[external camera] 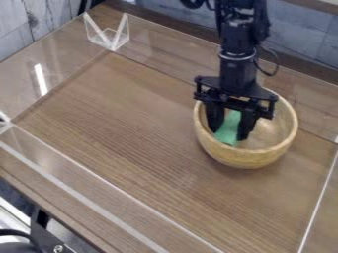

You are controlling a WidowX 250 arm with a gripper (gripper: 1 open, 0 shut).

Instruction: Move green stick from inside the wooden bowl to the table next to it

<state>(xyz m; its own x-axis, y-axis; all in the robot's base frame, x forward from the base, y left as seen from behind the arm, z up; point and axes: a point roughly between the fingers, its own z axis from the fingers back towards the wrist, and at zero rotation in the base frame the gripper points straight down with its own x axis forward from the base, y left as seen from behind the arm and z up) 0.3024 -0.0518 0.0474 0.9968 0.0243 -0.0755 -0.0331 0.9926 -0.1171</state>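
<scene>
Inside the round, light tan wooden bowl (246, 138) with its thick rim sits the small, flat, bright green stick (232, 127), a rectangular block lying lengthwise, its near end in the pale hollow and its far part running back between the dark fingers of the black gripper (234, 131). That gripper points straight down into the bowl, with 1 finger on each side of the green block; the jaws are part-way spread and appear to pinch the stick between them, though whether it touches the bowl's floor cannot be told from this view. Above the fingers a black crossbar spans the bowl's far-left rim, and the black robot arm (238, 40) rises from it toward the top edge of the picture. The bowl rests on the right part of the large brown wood-grain table (119, 119), which shows dark streaks. Clear acrylic walls (40, 163) edge the tabletop, and a small clear folded acrylic piece (106, 35) stands at the far left corner.
</scene>
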